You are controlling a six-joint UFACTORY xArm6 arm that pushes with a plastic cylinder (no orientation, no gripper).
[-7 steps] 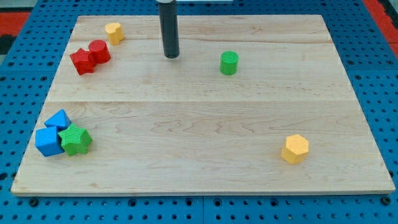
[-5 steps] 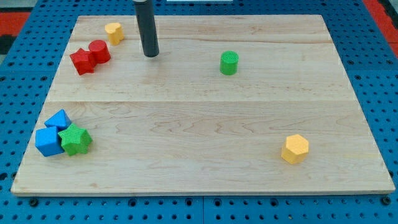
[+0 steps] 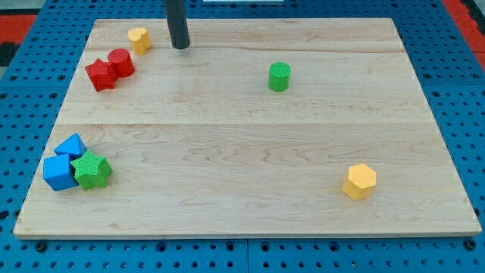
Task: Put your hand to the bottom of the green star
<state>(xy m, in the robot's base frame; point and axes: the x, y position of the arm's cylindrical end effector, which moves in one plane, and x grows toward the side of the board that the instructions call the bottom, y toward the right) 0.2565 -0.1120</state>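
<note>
The green star (image 3: 92, 170) lies near the board's bottom left, touching a blue cube (image 3: 59, 173) on its left and a blue triangular block (image 3: 72, 145) above it. My tip (image 3: 179, 47) is near the view's top, right of a small yellow block (image 3: 139, 39). It is far above and to the right of the green star, touching no block.
A red star (image 3: 100, 75) and a red cylinder (image 3: 121, 62) touch at upper left. A green cylinder (image 3: 280, 76) stands right of centre. A yellow hexagonal block (image 3: 359, 181) lies at lower right. The wooden board (image 3: 242, 144) sits on a blue pegboard.
My tip has moved left and then up toward the view's top. No block has moved.
</note>
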